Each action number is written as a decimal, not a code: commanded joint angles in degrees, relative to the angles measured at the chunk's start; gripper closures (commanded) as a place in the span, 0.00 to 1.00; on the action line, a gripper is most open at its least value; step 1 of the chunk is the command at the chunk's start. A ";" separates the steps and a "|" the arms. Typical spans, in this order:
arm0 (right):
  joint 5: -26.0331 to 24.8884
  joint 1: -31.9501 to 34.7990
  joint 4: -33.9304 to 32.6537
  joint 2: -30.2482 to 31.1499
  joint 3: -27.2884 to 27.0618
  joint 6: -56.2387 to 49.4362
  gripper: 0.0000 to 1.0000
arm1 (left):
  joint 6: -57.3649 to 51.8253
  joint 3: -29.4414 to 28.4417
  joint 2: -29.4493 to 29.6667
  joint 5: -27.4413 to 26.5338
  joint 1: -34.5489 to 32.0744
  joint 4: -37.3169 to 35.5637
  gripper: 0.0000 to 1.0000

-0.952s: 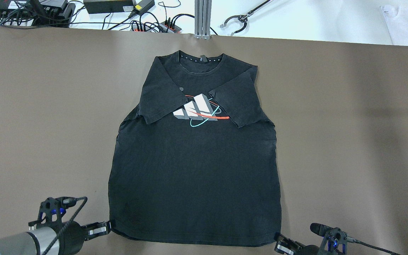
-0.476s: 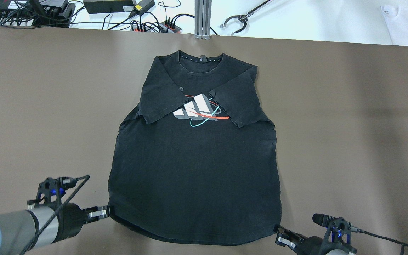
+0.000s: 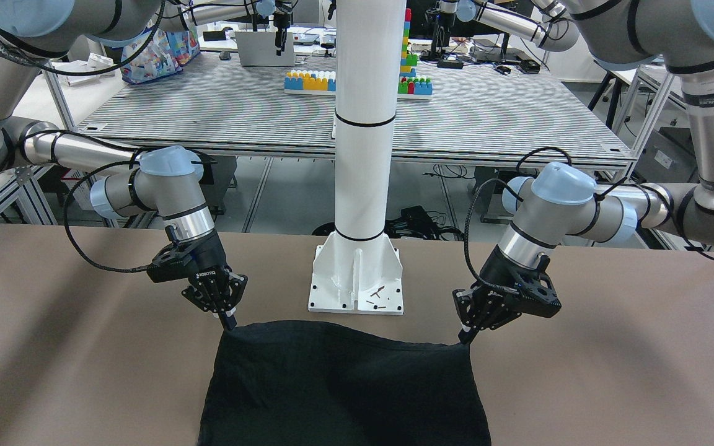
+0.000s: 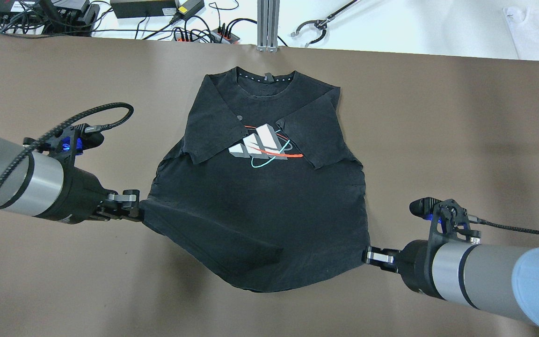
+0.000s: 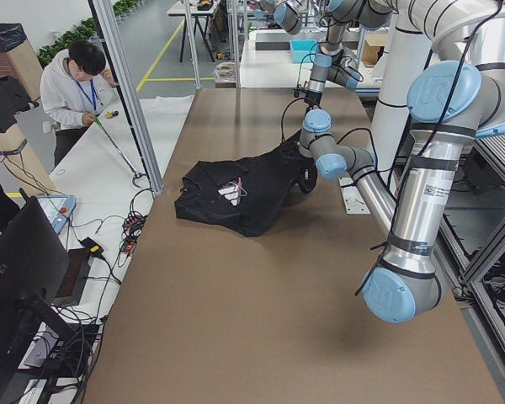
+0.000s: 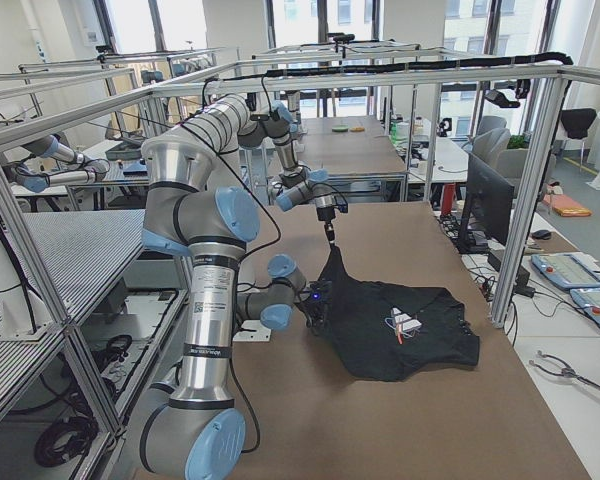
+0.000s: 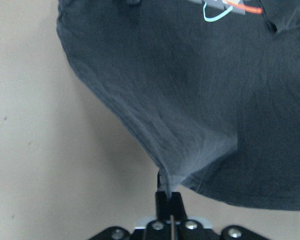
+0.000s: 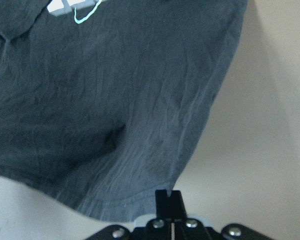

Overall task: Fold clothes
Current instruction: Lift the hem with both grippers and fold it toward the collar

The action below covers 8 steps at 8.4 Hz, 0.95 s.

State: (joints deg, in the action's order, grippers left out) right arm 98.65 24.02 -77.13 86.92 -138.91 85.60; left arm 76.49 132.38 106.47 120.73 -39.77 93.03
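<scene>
The clothes are a black T-shirt (image 4: pixel 260 206) with a grey, red and teal logo (image 4: pixel 262 147), lying face up on the brown table with both sleeves folded inward. My left gripper (image 4: pixel 136 209) is shut on the hem's left corner; it also shows in the front-facing view (image 3: pixel 463 337) and the left wrist view (image 7: pixel 166 192). My right gripper (image 4: pixel 367 256) is shut on the hem's right corner, also seen in the front-facing view (image 3: pixel 228 323) and the right wrist view (image 8: pixel 169 196). The hem is lifted off the table and sags between the grippers.
The white pillar's base plate (image 3: pixel 357 285) stands on the table behind the lifted hem. Cables and power bricks (image 4: pixel 157 14), a metal post (image 4: pixel 267 23), a grabber tool (image 4: pixel 316 25) and a white cloth (image 4: pixel 536 28) lie beyond the far edge. A person (image 5: pixel 76 80) stands there.
Both grippers, shut on the hem corners, have risen and moved away from the robot toward the collar. The shirt's lower part has come off the table and now hangs between them.
</scene>
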 commanded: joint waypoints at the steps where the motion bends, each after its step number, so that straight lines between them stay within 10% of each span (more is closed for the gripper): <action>1: 5.15 -12.20 -11.76 1.49 -11.26 -0.88 1.00 | -1.35 11.63 -9.31 6.27 7.47 -1.09 1.00; 5: 3.84 -18.49 -18.75 1.06 -16.13 -0.70 1.00 | -1.17 14.84 -11.54 5.84 12.88 -1.27 1.00; 8: -4.31 -17.00 -18.93 0.36 -13.94 0.00 1.00 | -1.09 9.51 -6.74 -4.85 10.16 -1.36 1.00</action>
State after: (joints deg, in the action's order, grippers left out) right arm 99.22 6.02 -95.90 87.85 -154.37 85.19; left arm 75.32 146.00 95.91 122.80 -27.74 91.77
